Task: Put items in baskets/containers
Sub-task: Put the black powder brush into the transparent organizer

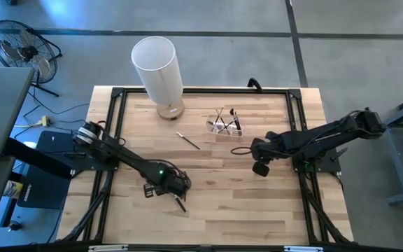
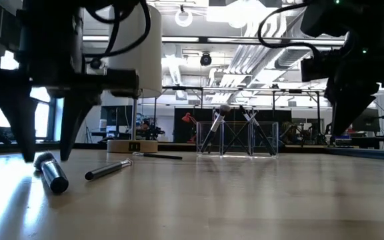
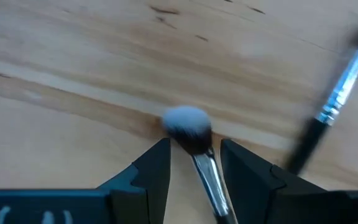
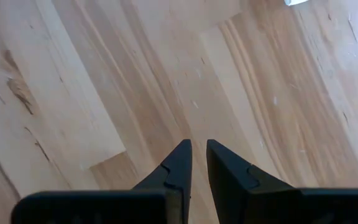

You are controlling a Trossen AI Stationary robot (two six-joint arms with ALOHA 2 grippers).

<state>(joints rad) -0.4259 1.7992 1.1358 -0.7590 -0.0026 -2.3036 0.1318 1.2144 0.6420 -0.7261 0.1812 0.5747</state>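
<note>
From above, the left gripper [image 1: 175, 187] is seen low over the table's [image 1: 222, 210] near left part, with a brush [image 1: 180, 204] lying just beside it. Another brush [image 1: 187, 140] lies alone near the white cylinder [image 1: 157, 66]. The clear holder [image 1: 225, 127] stands toward the far side, with several brushes in it. The right gripper [image 1: 260, 168] hangs nearby, over bare wood.

At table height, two brushes [image 2: 52, 173] [image 2: 109, 170] are seen on the wood under the left arm.

In the left wrist view, the fingers [image 3: 151, 171] are set narrowly apart around a brush [image 3: 194, 140], not yet clamped.

In the right wrist view, the fingers [image 4: 179, 165] are nearly closed, holding nothing.
</note>
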